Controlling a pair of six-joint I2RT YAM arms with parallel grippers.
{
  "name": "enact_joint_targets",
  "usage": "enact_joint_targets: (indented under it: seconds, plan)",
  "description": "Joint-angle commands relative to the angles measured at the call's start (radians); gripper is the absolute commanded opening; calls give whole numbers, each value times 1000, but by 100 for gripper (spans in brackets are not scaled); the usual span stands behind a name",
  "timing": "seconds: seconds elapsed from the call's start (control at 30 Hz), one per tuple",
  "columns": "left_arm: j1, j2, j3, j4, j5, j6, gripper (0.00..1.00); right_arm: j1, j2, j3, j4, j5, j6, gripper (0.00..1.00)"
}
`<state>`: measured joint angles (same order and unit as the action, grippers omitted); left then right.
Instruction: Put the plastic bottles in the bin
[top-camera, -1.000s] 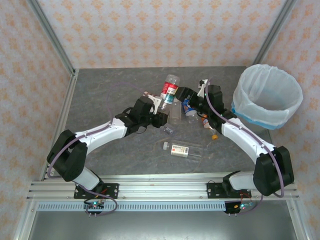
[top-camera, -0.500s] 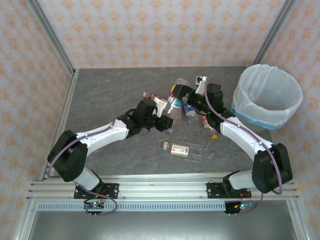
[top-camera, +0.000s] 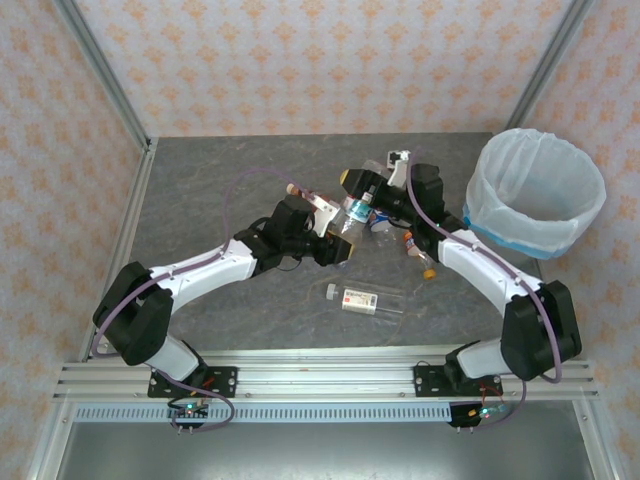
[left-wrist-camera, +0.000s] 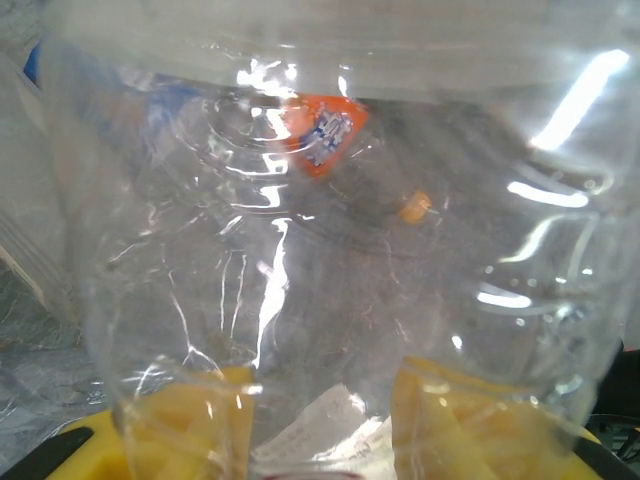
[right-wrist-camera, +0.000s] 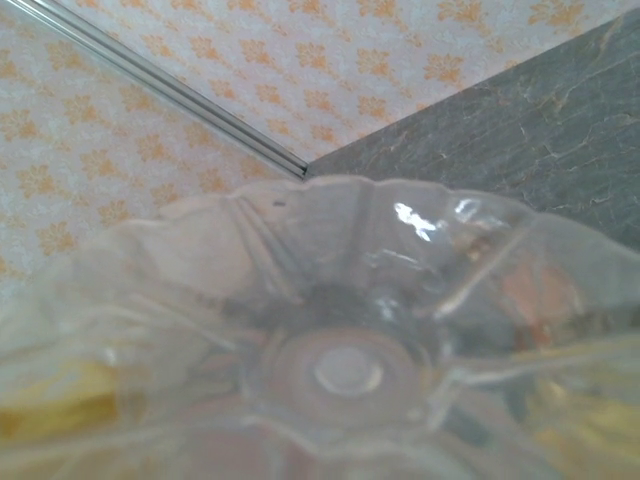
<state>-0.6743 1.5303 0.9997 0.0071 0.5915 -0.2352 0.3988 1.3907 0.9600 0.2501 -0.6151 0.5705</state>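
Bottles (top-camera: 365, 300) lie around the held bottle (top-camera: 352, 214) — bin (top-camera: 530, 228) stands right.

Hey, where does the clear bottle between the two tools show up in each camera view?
Top external: clear bottle near the table's centre, lifted and tilted.
Left wrist: side on, close up, across the centre.
Right wrist: base end on, in the lower half.
Shared landmark: grey tabletop, upper right in the right wrist view.

Clear bottle (left-wrist-camera: 300, 300), light-blue bin (top-camera: 520, 228) (white liner (top-camera: 510, 160)), grey marbled table (top-camera: 200, 190)
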Motion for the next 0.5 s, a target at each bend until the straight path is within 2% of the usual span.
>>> enact_joint_targets:
  seconds: [0.0,0.1,0.2,0.33,0.47]
  plan:
    - [-13,-11,46,-6,14,38,0,2,24,56,-26,-47,-15,88]
    - [-13,-1,54,-6,13,33,0,3,51,110,-122,-62,-34,86]
    - [-14,8,57,-1,12,25,0,3,65,124,-157,-59,-45,71]
    - [-14,17,63,-3,4,19,0,3,67,121,-155,-57,-47,59]
    - [-14,21,66,-7,-7,16,0,3,64,119,-156,-48,-47,56]
